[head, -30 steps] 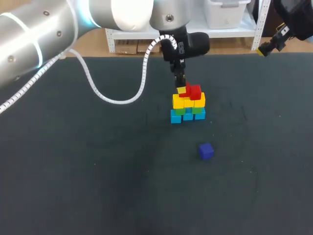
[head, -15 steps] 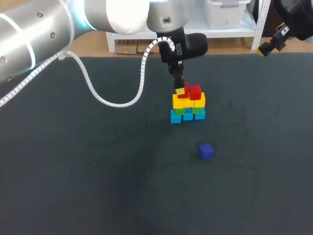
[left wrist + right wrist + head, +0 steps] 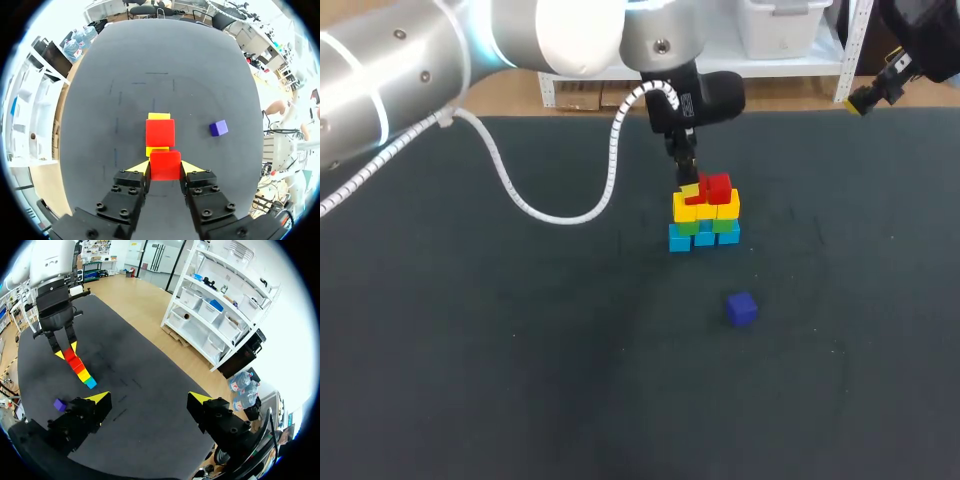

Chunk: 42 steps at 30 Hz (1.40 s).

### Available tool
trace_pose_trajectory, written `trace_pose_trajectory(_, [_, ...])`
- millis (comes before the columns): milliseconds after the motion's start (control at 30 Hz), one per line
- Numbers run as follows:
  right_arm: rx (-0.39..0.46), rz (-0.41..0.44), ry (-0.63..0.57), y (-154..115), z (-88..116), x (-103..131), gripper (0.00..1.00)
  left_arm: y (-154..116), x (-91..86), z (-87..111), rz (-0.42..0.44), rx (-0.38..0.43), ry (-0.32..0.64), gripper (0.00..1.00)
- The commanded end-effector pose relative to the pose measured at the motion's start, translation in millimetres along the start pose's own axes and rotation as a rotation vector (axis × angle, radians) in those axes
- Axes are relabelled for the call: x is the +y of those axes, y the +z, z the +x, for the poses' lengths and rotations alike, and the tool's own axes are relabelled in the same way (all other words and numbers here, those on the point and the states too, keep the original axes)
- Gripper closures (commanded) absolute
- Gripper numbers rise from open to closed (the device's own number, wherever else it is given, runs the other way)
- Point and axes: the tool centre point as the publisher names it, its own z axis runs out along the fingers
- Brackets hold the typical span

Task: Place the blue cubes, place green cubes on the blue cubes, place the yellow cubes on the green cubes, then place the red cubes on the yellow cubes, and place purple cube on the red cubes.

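Atop the stack (image 3: 704, 222), left end effector (image 3: 165, 168) pinches a red cube (image 3: 165, 161): light, hard, probably slick, grab flat sides. Right end effector (image 3: 150, 399) is spread wide.

I find my left gripper (image 3: 165, 169) closed on a red cube (image 3: 165, 164), both yellow tips pressed against its opposite sides. A second red cube (image 3: 160, 132) sits just ahead of it. Yellow cubes (image 3: 159, 116) show beneath and beyond the red ones. A purple cube (image 3: 218, 128) lies alone on the dark surface (image 3: 100, 100), apart from the stack.
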Motion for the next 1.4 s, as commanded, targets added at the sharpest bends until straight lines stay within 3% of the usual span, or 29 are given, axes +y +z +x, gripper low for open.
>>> trace_pose_trajectory(33, [-0.001, 0.004, 0.001, -0.3, 0.5, 0.8, 0.0, 1.2, -1.1, 1.1, -0.005, -0.005, -0.003, 0.91])
trace_pose_trajectory(933, [-0.001, 0.004, 0.001, -0.3, 0.5, 0.8, 0.0, 1.6, -2.2, -0.4, 0.002, -0.01, -0.004, 0.56])
trace_pose_trajectory(1400, [-0.001, 0.004, 0.001, -0.3, 0.5, 0.8, 0.0, 2.9, -0.8, -2.1, -0.01, -0.015, 0.001, 0.56])
